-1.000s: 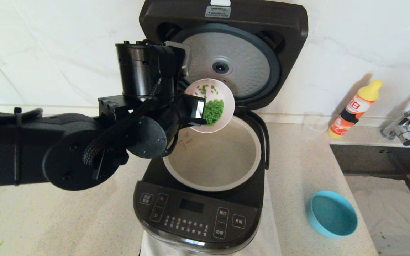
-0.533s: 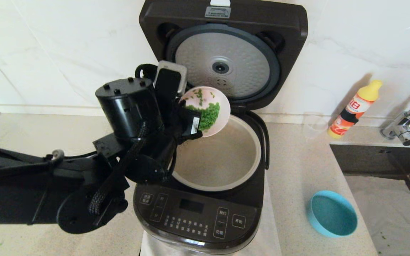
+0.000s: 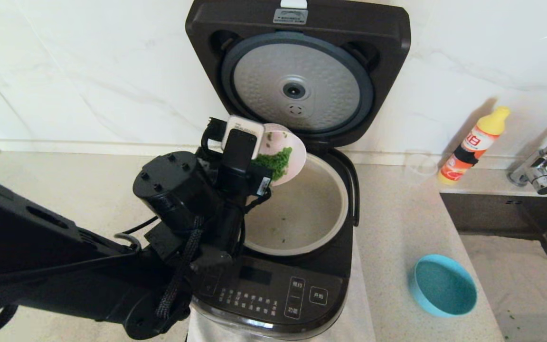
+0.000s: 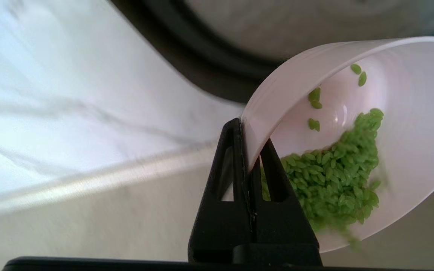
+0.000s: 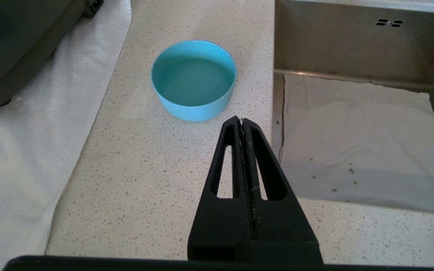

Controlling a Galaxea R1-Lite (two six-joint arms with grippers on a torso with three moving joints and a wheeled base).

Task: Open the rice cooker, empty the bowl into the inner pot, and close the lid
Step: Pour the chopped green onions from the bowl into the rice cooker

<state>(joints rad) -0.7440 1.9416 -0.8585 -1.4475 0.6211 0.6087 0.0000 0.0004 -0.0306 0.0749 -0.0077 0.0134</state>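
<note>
The black rice cooker [image 3: 264, 289] stands with its lid [image 3: 297, 71] raised, silver disc facing me. In its body sits the pale inner pot [image 3: 311, 209], with a few green grains on its bottom. My left gripper [image 3: 259, 164] [image 4: 251, 150] is shut on the rim of the pink bowl [image 3: 290, 142] [image 4: 409, 158]. It holds the bowl steeply tilted over the pot's left rear edge. Green rice [image 4: 337, 180] slides toward the bowl's low edge. In the right wrist view my right gripper [image 5: 242, 122] is shut and empty above the counter near the blue bowl.
An empty blue bowl [image 3: 442, 285] [image 5: 193, 79] sits on the counter right of the cooker. An orange bottle [image 3: 473, 145] and a clear cup [image 3: 418, 166] stand by the wall. A steel sink [image 5: 352, 49] and tap [image 3: 544, 175] lie at the right. A white cloth [image 5: 17, 150] is under the cooker.
My left arm has swung down and toward me, tipping the pink bowl further over the pot. Green grains now lie in the pot, which was empty before.
</note>
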